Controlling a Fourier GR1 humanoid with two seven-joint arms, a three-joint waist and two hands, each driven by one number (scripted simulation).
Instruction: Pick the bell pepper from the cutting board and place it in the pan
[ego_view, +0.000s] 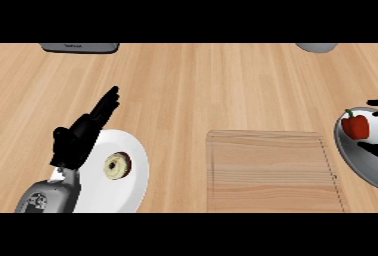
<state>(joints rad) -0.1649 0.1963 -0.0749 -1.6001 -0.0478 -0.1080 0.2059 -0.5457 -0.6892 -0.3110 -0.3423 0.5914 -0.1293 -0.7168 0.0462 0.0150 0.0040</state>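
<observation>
From the head view, the wooden counter (221, 85) ran across the whole frame. The left hand (81, 135) stood at the view's left, above its grey forearm (48, 196), its black fingers straight and pointing up and away, holding nothing. It partly overlapped the left edge of a white plate (136, 175), on which lay a small round pastry (117, 165) with a pale centre. The cutting board (269, 172) lay at the lower middle right, its top bare wood. The red bell pepper (356, 126) sat in the pan (351, 155) at the right edge, near the pan's upper rim, well apart from the left hand. Small dark shapes showed beside the pepper at the frame's right edge; what they were could not be told, and the right hand could not be made out. At the far edge sat a dark grey flat object (80, 47) on the left and a grey rounded object (317, 47) on the right, both cut off by the frame
</observation>
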